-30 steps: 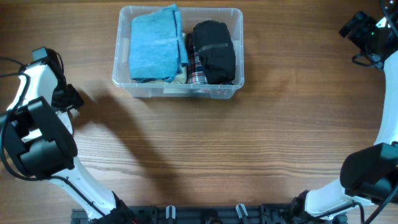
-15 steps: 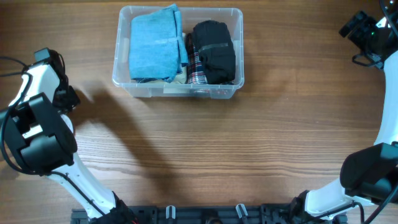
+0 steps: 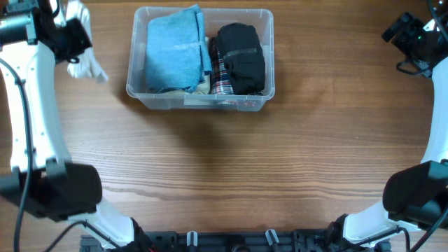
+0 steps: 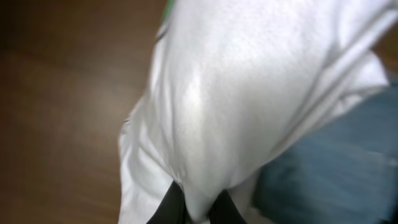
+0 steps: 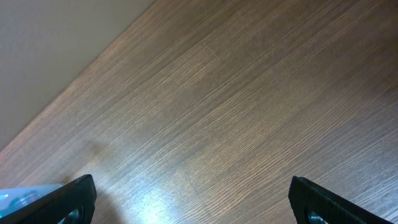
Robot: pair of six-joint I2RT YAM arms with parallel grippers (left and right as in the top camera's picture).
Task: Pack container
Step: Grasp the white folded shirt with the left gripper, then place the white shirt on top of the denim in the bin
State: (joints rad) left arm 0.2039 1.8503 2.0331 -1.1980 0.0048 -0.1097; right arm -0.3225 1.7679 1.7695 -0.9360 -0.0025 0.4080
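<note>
White soft cloth (image 4: 249,93) gripped in the left hand (image 3: 68,36), near the left wall of the clear rectangular plastic container (image 3: 200,102).
The container is seen on the wooden table (image 3: 280,161); the right hand (image 3: 402,31), spread wide, is held well apart rightward.

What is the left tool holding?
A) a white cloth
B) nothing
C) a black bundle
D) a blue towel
A: a white cloth hangs pinched in the left tool, off to the side of the container.
</note>
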